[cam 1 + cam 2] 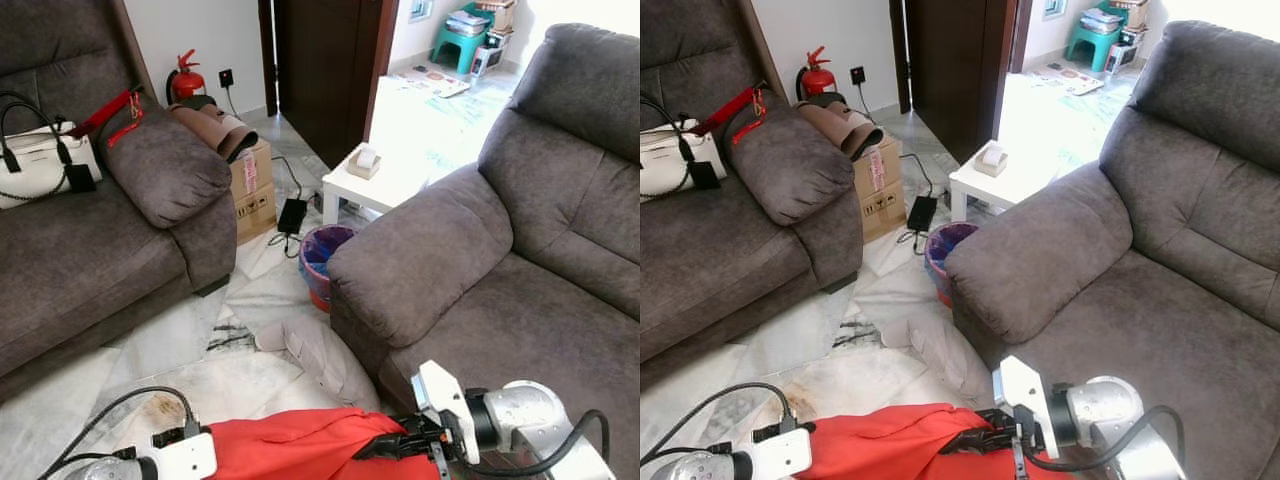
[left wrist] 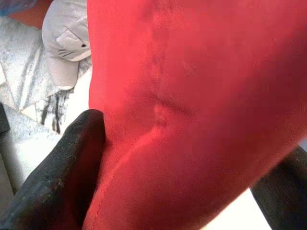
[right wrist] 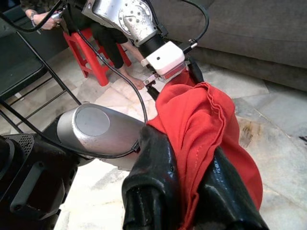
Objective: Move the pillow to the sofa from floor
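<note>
While both sets of fingers pinch the red pillow [image 1: 300, 445], you have it lifted clear of the floor [image 1: 250, 385], slung between the two grippers just in front of the robot. The right gripper [image 1: 385, 447] is closed on one bunched end; in the right wrist view its fingers [image 3: 153, 191] squeeze only a fold of the cover, with cloth spilling out beyond them. The left gripper [image 2: 177, 182] clamps the other end, red fabric pressed between its two fingers [image 2: 62, 167].

Your main risk, I judge, is that thin grip: a quick swing could pull the fold out from the right fingers and drop that end. If the arms spread apart, the cover may stretch or slip instead of carrying the weight.

Just beyond the fingers a grey plush toy [image 1: 320, 355] lies on the floor against the sofa [image 1: 480, 290], and a sagging pillow could drag it. Cables [image 1: 120, 410] trail beside the left fingers and could snag as you turn.
</note>
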You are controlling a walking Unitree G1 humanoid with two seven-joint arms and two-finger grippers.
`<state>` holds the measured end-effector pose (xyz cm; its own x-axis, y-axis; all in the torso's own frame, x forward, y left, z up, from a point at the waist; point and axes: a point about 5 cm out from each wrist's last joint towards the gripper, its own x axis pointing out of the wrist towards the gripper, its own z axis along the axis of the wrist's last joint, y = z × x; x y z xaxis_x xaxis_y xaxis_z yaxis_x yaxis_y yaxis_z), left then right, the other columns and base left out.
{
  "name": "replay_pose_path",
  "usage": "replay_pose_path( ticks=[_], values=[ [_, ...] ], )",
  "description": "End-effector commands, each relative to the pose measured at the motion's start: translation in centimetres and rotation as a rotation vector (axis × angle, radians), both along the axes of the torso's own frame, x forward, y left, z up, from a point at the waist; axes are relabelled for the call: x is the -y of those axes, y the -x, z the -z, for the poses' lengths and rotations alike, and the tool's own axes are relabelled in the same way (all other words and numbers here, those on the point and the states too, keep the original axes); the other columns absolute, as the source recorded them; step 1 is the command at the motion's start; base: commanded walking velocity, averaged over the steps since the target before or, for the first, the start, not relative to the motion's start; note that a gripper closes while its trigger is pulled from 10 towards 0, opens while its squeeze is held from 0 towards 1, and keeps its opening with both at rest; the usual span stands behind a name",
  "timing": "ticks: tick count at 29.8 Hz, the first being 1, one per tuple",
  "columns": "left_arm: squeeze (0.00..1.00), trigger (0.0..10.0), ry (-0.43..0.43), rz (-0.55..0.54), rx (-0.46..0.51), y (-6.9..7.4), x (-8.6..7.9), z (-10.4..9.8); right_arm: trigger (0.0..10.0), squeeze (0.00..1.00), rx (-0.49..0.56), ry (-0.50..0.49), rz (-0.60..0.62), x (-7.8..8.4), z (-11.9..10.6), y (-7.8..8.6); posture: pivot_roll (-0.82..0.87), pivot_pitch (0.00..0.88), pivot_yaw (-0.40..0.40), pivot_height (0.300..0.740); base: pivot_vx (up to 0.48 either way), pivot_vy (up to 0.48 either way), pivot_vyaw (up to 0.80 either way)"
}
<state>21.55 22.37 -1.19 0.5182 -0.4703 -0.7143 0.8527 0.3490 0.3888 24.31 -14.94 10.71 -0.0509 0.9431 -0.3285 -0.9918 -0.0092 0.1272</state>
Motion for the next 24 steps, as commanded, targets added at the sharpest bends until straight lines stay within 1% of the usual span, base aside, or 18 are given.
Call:
replay_pose_path(
  ticks=[1,2,3,9,12,15,18,24],
  values=[
    [0.0,10.0,-0.054,-0.006,-0.035,0.9,-0.9,0.8,10.0,0.0,0.061,-0.079,-0.033,-0.1,-1.9,-0.1,0.11,0.128,-0.006,0.74,0.0,0.0,0.0],
    [0.0,3.5,-0.075,-0.009,-0.041,1.0,-1.2,1.0,10.0,0.0,0.058,-0.074,-0.028,0.0,-1.8,-0.1,0.11,0.128,-0.007,0.74,0.0,0.0,0.0],
    [0.0,0.0,-0.078,-0.01,-0.043,1.1,-1.3,1.1,10.0,0.0,0.057,-0.073,-0.027,0.1,-1.8,-0.1,0.11,0.128,-0.007,0.74,0.0,0.0,0.0],
    [0.0,0.0,-0.089,0.007,-0.044,1.3,-1.5,1.1,10.0,0.0,0.05,-0.064,-0.024,0.2,-1.6,0.0,0.11,0.131,-0.01,0.74,0.0,0.0,0.0],
    [0.0,0.0,-0.108,0.026,-0.041,1.3,-1.7,1.1,10.0,0.0,0.047,-0.059,-0.021,0.2,-1.6,0.0,0.11,0.131,-0.01,0.74,0.0,0.0,0.0],
    [0.0,0.0,-0.121,0.028,-0.025,1.0,-1.8,1.1,10.0,0.0,0.045,-0.055,-0.023,0.2,-1.6,0.0,0.12,0.135,-0.011,0.74,0.0,0.0,0.0],
    [0.0,0.0,-0.153,0.031,0.0,0.7,-2.0,1.1,10.0,0.0,0.048,-0.055,-0.029,0.1,-1.7,0.0,0.11,0.138,-0.011,0.74,0.0,0.0,0.0],
    [0.0,0.0,-0.164,0.044,0.007,0.6,-1.9,1.1,10.0,0.0,0.047,-0.054,-0.031,0.1,-1.7,0.1,0.11,0.141,-0.011,0.74,0.0,0.0,0.0]
  ],
)
